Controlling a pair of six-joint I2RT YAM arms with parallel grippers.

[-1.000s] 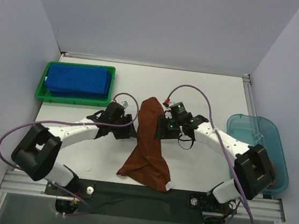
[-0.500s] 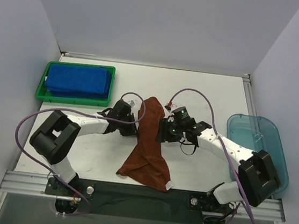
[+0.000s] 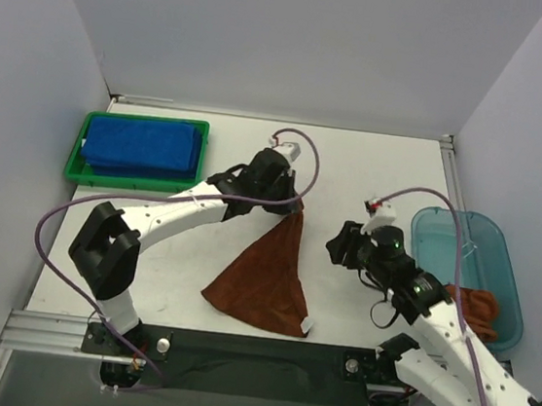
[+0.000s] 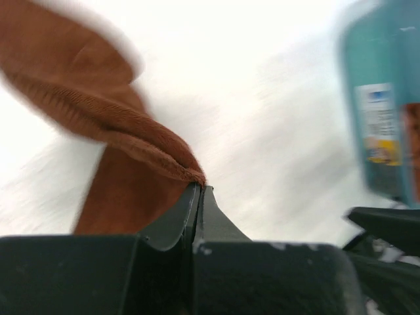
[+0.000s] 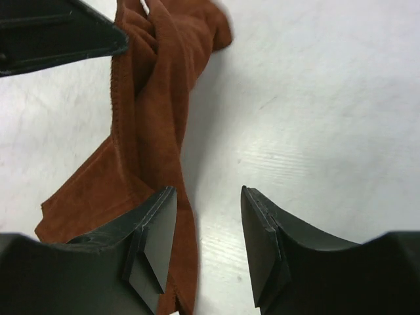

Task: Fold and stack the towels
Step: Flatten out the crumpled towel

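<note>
The left gripper [image 3: 284, 201] pinches the top corner of the rust-brown towel [image 3: 268, 276], which fans toward six o'clock. At its three o'clock the right gripper [image 3: 342, 244] hangs spread, empty; the blue towels [image 3: 145, 145] lie at ten o'clock.

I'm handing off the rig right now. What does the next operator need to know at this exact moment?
Left gripper: shut on one end of the rust-brown towel, which fans out unfolded toward the arm bases.
Right gripper: open, empty, apart from that towel.
Blue towels: folded and stacked in the green tray.
Done: the blue stack.
Left: fold and stack the rust-brown towel. A rust-coloured cloth also lies in the teal bin.
</note>
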